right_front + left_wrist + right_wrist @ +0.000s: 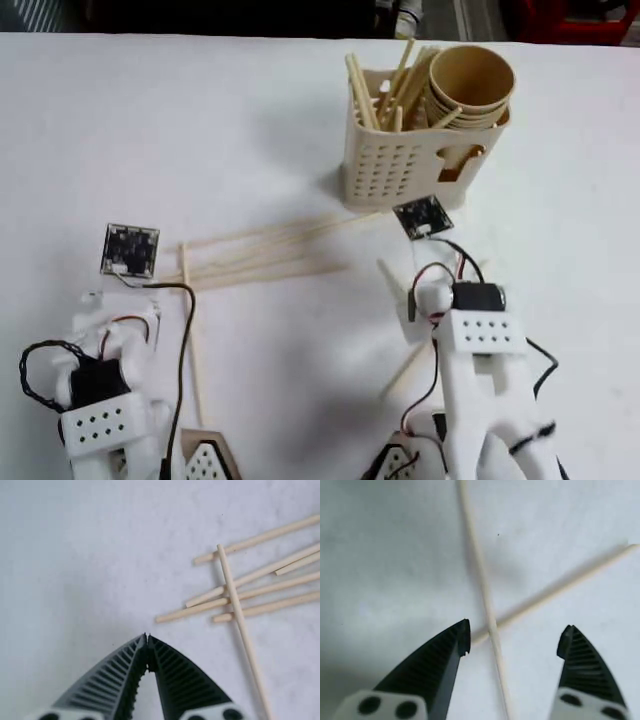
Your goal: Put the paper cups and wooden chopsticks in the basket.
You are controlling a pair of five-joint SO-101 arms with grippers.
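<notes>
A cream perforated basket (395, 170) stands at the back right of the table, holding stacked paper cups (470, 85) and several wooden chopsticks (385, 90). Several loose chopsticks (260, 255) lie fanned in the middle, with one more (190, 330) laid across their left ends. In the left wrist view these chopsticks (250, 590) lie a little beyond my left gripper (147, 645), which is shut on nothing. My right gripper (515, 640) hangs open over two crossed chopsticks (480, 570), and the crossing point lies between its fingertips. The right arm (470, 330) stands in front of the basket.
The left arm (100, 390) sits at the front left corner. White tabletop (150, 130) stretches bare across the back left. Cables trail from both arms near the front edge.
</notes>
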